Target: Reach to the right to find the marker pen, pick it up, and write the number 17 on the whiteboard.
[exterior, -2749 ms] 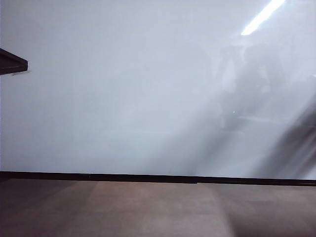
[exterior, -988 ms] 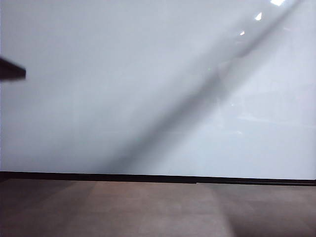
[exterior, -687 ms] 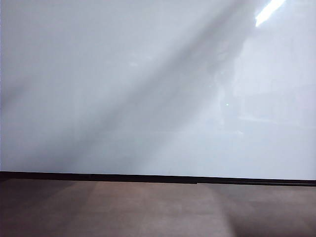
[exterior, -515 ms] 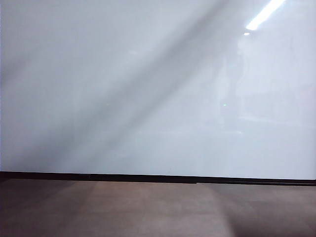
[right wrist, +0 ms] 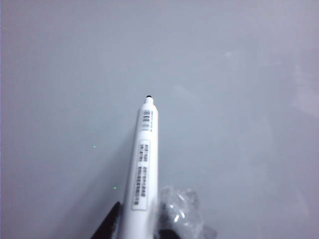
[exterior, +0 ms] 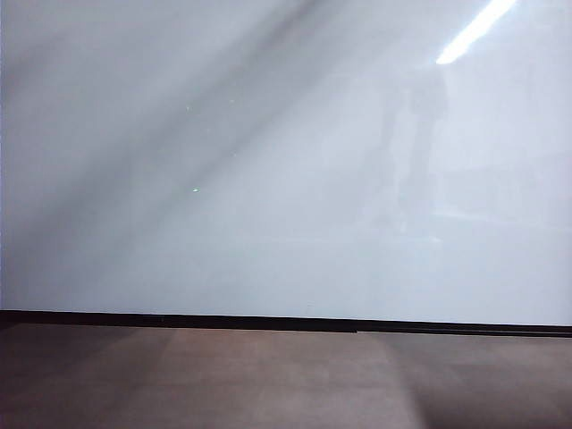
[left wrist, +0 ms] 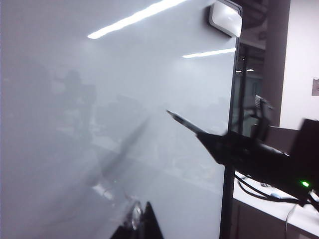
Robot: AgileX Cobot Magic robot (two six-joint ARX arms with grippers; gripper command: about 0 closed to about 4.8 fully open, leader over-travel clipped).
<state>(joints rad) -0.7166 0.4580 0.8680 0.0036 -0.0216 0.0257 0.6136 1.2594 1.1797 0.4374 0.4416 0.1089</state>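
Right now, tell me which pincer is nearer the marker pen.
Right. The right pincer holds the marker pen, tip toward the whiteboard. The left pincer faces the whiteboard with no pen in its view.

From my exterior view the whiteboard (exterior: 268,179) fills everything from nine through twelve to three o'clock, a flat wall no gripper passes; nothing stands before it, and I see bare brown-grey surface (exterior: 268,375) at six o'clock. The right gripper (right wrist: 137,226) clamps the marker pen (right wrist: 143,169), whose tip juts toward the board. The left gripper (left wrist: 142,224) sits near the board, jaw state unclear.
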